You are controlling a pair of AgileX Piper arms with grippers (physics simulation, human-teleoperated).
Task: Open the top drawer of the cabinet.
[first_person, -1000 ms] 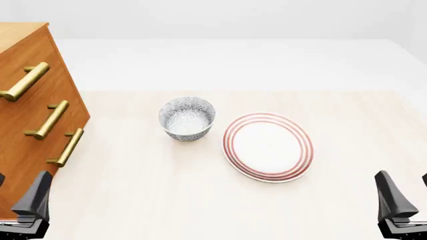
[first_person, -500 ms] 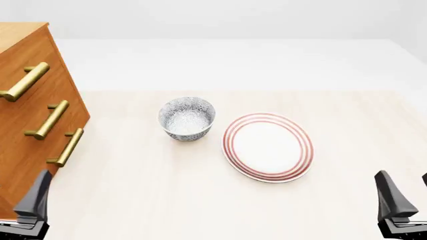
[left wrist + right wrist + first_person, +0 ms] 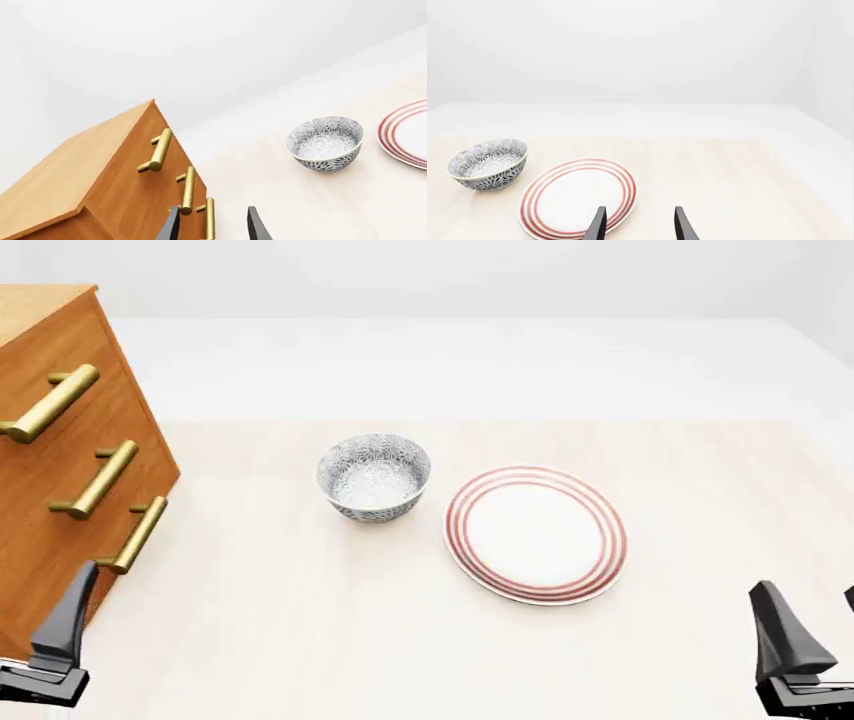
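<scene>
Wooden cabinet [image 3: 60,440], three cylindrical brass bar handles [image 3: 91,480]

A pale wood-grain bench [image 3: 334,640] is seen under even, diffuse light; only faint shadows are cast. Beyond its far edge a plain white floor [image 3: 467,360] is met by blank white walls [image 3: 627,50]. A wall corner is seen in the right wrist view.

No readable text, label or number anywhere
</scene>
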